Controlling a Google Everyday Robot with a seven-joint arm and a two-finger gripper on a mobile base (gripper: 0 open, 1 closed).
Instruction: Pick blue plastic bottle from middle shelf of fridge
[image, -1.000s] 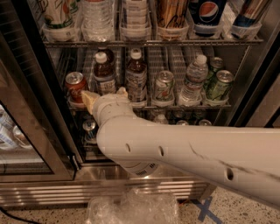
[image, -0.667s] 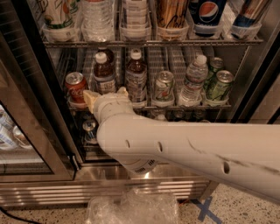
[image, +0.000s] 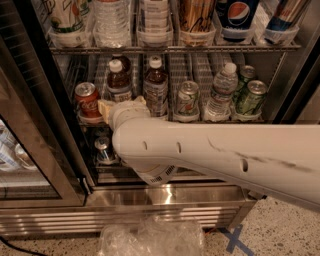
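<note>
The fridge (image: 45, 125) stands open, with its middle wire shelf in view. Two small bottles of dark reddish-brown drink with white caps stand on it: the left one (image: 119, 77) and another (image: 156, 87) to its right. My gripper (image: 106, 108) is inside the fridge at the middle shelf. It sits low in front of the left bottle, to the right of a red cola can (image: 88, 100). My white arm covers the left bottle's lower half and most of the gripper.
Green cans (image: 188, 100) (image: 250, 97) and a clear ribbed water bottle (image: 220, 90) fill the shelf's right side. The top shelf (image: 175, 49) holds bottles and cans close above. The glass door (image: 30, 150) stands open at left. Crumpled plastic (image: 150, 237) lies on the floor.
My arm has shifted slightly. The gripper stays at the left bottle's base and the drinks on the shelf have not moved.
</note>
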